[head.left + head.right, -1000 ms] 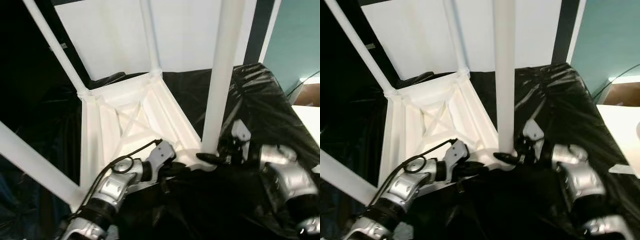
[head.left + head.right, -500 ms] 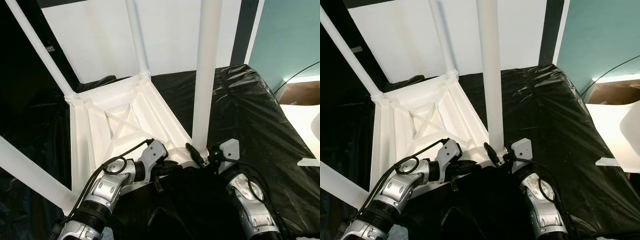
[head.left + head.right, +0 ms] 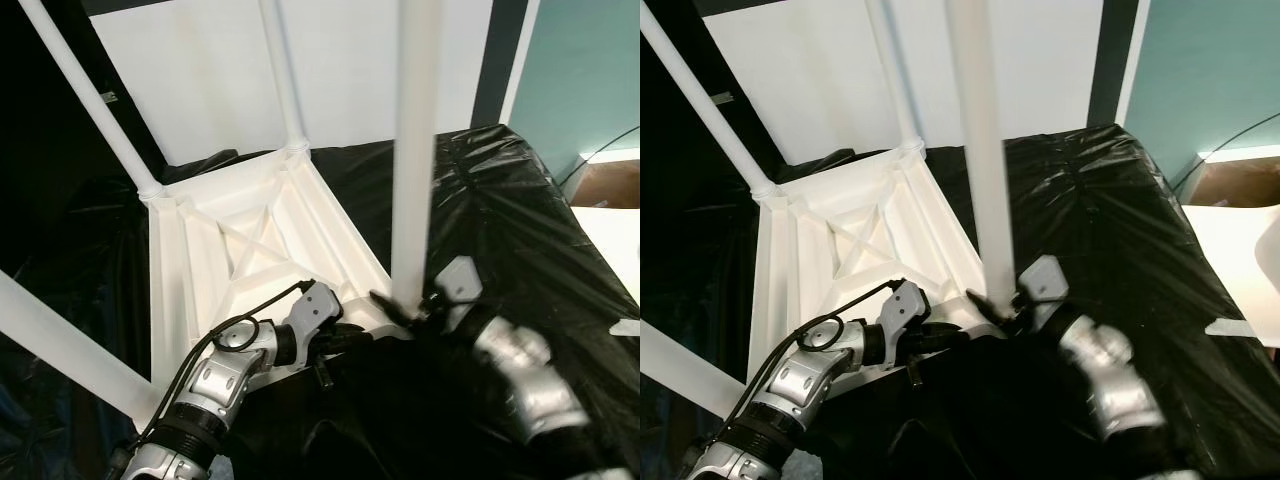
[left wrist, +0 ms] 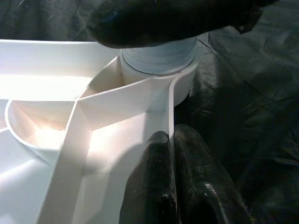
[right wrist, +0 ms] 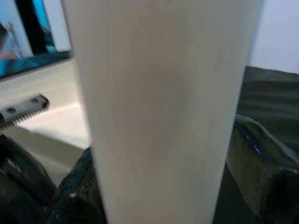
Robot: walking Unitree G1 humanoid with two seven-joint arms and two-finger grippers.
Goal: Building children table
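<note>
An upturned white children's table (image 3: 250, 250) lies on black plastic sheeting (image 3: 500, 210). The right gripper (image 3: 400, 305) clasps the base of the near-right leg (image 3: 415, 150), fingers around it; the left gripper (image 4: 173, 154) pinches the table's near rim beside that leg's socket.

A crinkled glossy black plastic sheet (image 3: 520, 220) covers the supporting surface. Directly on it lies the upturned white plastic children's table (image 3: 260, 250), with 4 white round legs rising from its corners.
</note>
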